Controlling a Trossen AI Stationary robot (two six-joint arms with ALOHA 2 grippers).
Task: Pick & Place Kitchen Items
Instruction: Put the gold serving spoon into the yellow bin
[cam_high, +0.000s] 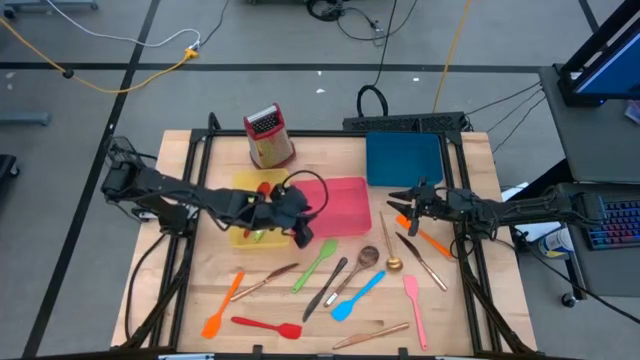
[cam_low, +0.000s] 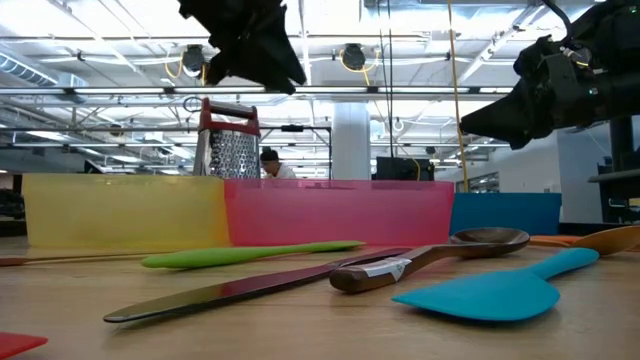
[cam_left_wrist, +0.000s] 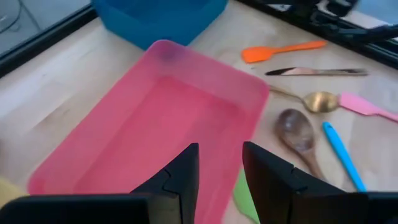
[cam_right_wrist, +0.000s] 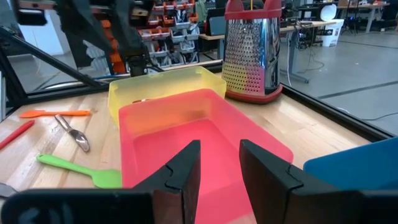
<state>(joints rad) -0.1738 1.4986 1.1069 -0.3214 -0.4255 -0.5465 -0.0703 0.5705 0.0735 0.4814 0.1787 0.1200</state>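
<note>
Most kitchen items lie loose on the table (cam_high: 200, 300) in front of the trays: green spatula (cam_high: 315, 264), blue spatula (cam_high: 357, 296), wooden spoon (cam_high: 366, 258), red spatula (cam_high: 268, 326), all clear of both grippers. Left gripper (cam_high: 298, 232) hangs over the near edge of the pink tray (cam_high: 345, 205), fingers parted with a narrow gap, holding nothing. Pink tray appears empty; yellow tray (cam_high: 243, 184) holds a red and a green piece; blue tray (cam_high: 404, 158) contents cannot be told. Right gripper (cam_high: 404, 200) sits in front of the blue tray, above an orange spatula (cam_high: 430, 241), fingers slightly apart, empty.
</note>
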